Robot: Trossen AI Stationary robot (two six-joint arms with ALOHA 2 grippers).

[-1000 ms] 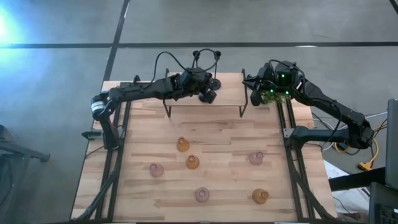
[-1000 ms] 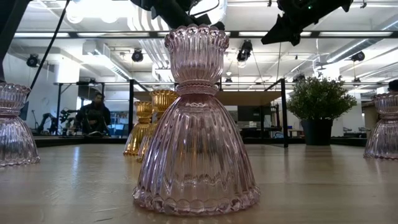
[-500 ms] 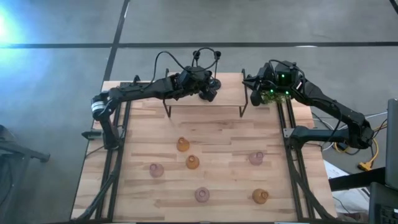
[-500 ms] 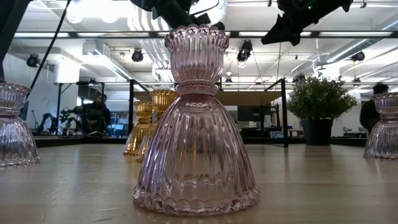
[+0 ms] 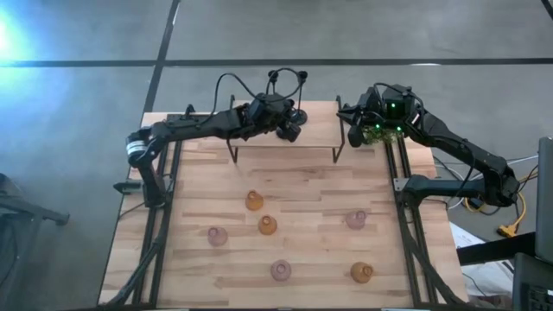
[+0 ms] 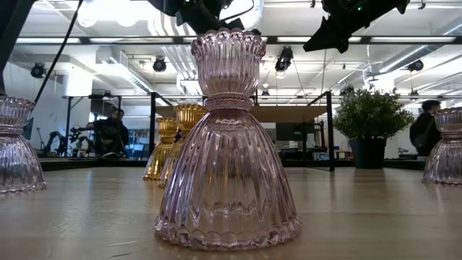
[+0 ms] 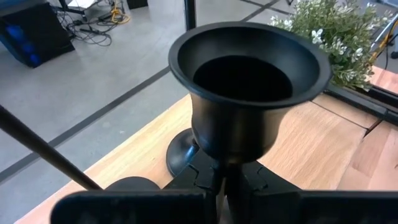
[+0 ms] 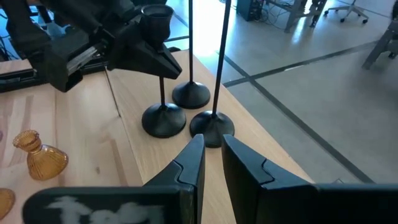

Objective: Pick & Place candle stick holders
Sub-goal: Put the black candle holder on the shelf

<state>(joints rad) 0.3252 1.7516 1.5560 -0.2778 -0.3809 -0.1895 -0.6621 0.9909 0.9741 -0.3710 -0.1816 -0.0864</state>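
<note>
Three black candle stick holders stand at the table's far edge. My left gripper is shut on the shortest one, whose cup rises just past the fingers. The other two have tall stems and round bases. My right gripper hangs shut at the far right, short of them, holding nothing. Six glass holders, pink and amber, rest on their bases mid-table; one pink holder fills the low view. My left gripper pinches the black holder's thin stem between its two fingers, just under the cup. The fingers come from the table's left, slanting a little downward, and lie across the stem. The holder stays upright, and its round base appears to rest on a raised wooden shelf.
A green potted plant sits at the far right corner beside my right gripper. A black metal frame stands across the far half of the table. People move about in the room beyond.
Both arms and all the holders have kept still. A person in the room behind has walked into the right side of the low view.
</note>
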